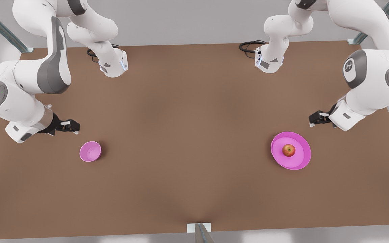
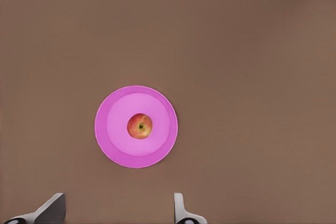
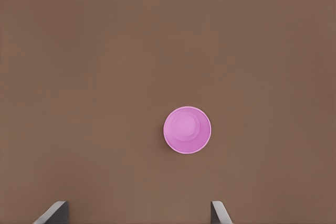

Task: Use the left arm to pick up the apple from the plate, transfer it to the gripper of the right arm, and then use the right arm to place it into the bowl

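Hovering near the plate (image 1: pixel 290 164) with the apple (image 1: pixel 288 150), our left end effector (image 1: pixel 316 119) is released; the right end effector (image 1: pixel 71 126), also released, waits near the bowl (image 1: pixel 90 151).

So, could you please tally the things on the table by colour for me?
Pink: 2, the plate and the bowl.
Red: 1, the apple, on the plate.
Total: 3.

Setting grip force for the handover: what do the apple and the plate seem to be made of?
Apple: looks like real fruit, smooth red-yellow mottled skin with a stem dimple. Plate: probably plastic or glazed ceramic; uniform magenta, smooth matte surface, no gloss to settle which.
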